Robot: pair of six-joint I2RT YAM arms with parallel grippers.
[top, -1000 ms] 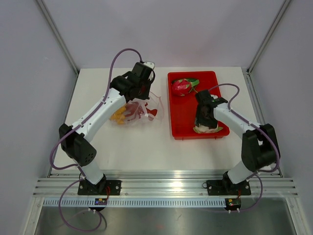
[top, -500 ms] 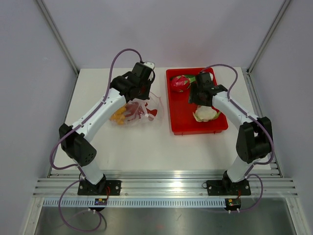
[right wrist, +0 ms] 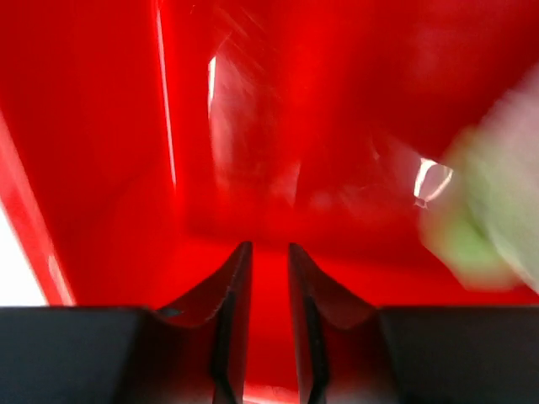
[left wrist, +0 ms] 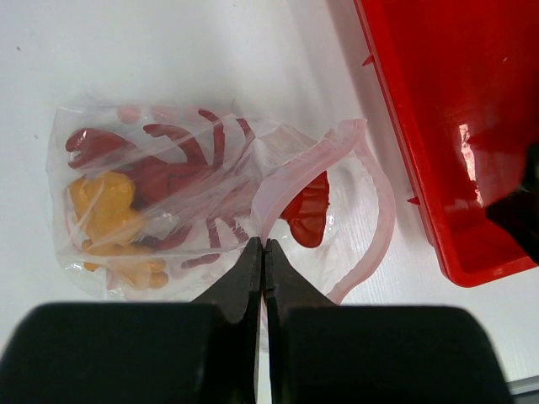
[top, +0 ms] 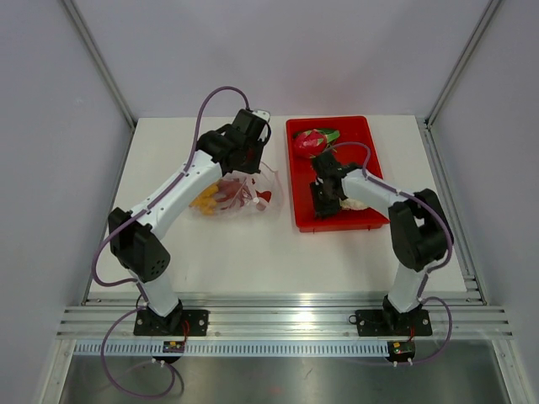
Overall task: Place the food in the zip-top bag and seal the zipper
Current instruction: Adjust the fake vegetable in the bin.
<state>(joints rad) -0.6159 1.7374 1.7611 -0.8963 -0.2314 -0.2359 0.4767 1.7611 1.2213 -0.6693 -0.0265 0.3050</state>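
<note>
- Left gripper (left wrist: pixel 263 252): jaws are pressed flat together, with a fold of the zip-top bag (left wrist: pixel 168 194) pinched at its near rim, just beside the zipper (left wrist: pixel 290 172).
- The bag is laid on the table (top: pixel 219 244), just left of the red tray (right wrist: pixel 109 168). Its mouth gapes right, toward the tray. The zipper strip is curled into an open loop and is not sealed.
- Contents recorded: dark-red chili peppers (left wrist: pixel 168 177) and an orange-yellow piece (left wrist: pixel 105 206) at the closed left end. One red piece lies right at the mouth.
- Right gripper (right wrist: pixel 261 278): the fingers are set narrow, and only tray floor is seen through the slim gap. Nothing is held. It is positioned low over the near part of the tray.
- A white lumpy piece (right wrist: pixel 493 194) is seen blurred at the right of the wrist view, beside the gripper and not gripped. It is judged to be food not yet bagged.
- Handling (judged): the bag film is thin, limp and slick, and the mouth is expected to collapse unless the rim is kept lifted. The zipper is the stiffest part, so it should be taken at one end and pressed along for sealing.
- The white piece is judged light and irregular. It is best taken across its broad lobes, with gentle closure.
- Surface: the table is white and smooth, so the bag may slide when pushed. The tray is glossy, with raised sides to be cleared.
- Room: plain pale walls (top: pixel 295 50) and a ribbed metal rail (top: pixel 278 320) at the near edge. A dragon fruit (top: pixel 312 143) sits at the far end of the tray and is to be left there.
</note>
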